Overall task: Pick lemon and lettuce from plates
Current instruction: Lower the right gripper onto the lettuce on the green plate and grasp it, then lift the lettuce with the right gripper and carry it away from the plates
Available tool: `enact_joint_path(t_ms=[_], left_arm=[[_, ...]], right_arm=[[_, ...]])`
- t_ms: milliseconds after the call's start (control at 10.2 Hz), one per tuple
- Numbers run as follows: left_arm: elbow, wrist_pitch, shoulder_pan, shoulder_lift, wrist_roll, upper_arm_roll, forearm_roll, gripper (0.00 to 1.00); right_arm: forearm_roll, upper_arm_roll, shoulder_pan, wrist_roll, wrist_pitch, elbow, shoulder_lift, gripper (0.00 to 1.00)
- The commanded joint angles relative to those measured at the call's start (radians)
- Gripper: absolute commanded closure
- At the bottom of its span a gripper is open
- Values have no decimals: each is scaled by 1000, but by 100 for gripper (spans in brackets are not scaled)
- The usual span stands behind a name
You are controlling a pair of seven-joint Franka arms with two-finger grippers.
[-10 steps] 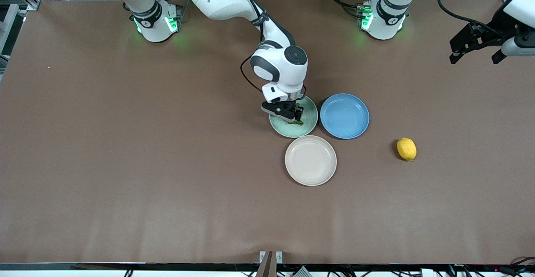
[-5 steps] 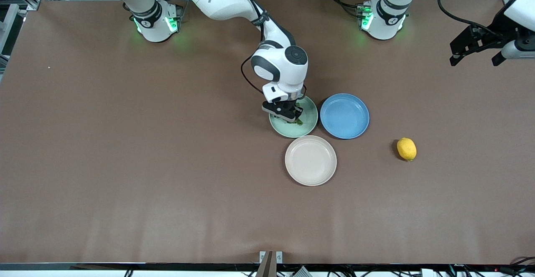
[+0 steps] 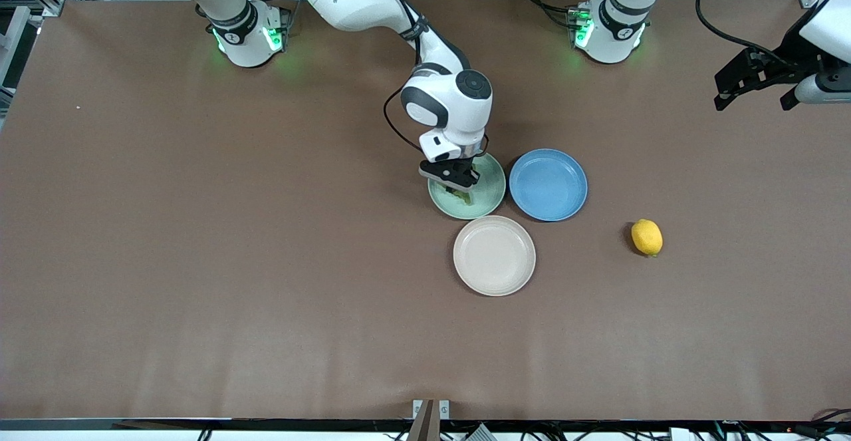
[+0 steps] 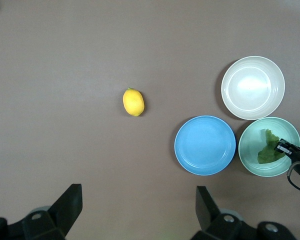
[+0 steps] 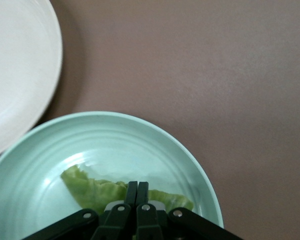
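My right gripper [image 3: 460, 188] is over the pale mint plate [image 3: 488, 205], shut on the green lettuce leaf [image 3: 464, 195]. In the right wrist view the closed fingertips [image 5: 137, 192] pinch the lettuce [image 5: 90, 187] just above the mint plate [image 5: 140, 145]. The beige plate [image 3: 494, 255] lies empty, nearer the front camera. The lemon [image 3: 646, 237] lies on the table toward the left arm's end, off the plates. My left gripper [image 3: 752, 98] waits open, high over the table at the left arm's end. The left wrist view shows its open fingers [image 4: 65, 207], the lemon [image 4: 133, 102] and the lettuce [image 4: 268, 150].
An empty blue plate [image 3: 548, 184] lies beside the mint plate, toward the left arm's end. The three plates sit close together at the table's middle. The right arm's wrist [image 3: 449, 105] hangs over the mint plate's edge nearest the bases.
My right gripper has closed over the mint plate with the lettuce pinched in it. The left gripper has drifted slightly. The lemon and plates have not moved.
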Motion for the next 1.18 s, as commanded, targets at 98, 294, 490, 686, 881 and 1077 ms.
enact_joint_path(t_ms=[98,294,490,686,881,1077], left_arm=[[27,-26,1,11,11,8,-10,0],[25,-26,-2,13,7,8,-11,0],[25,-26,-2,16,7,8,-15,0],[27,-26,-2,16,7,8,-13,0],[25,-26,0,16,7,8,-11,0],[25,-26,0,17,7,8,-10,0]], right_arm=[[-10,14,-50,-53,-153,76,-30,100],[80,14,-92,-145,-259,131,-91,100],[162,15,-163,-264,-334,139,-187,100],[248,14,-252,-382,-441,137,-280,100],[315,12,-357,-510,-571,136,-346,100],[323,9,-478,-669,-690,133,-372,100]])
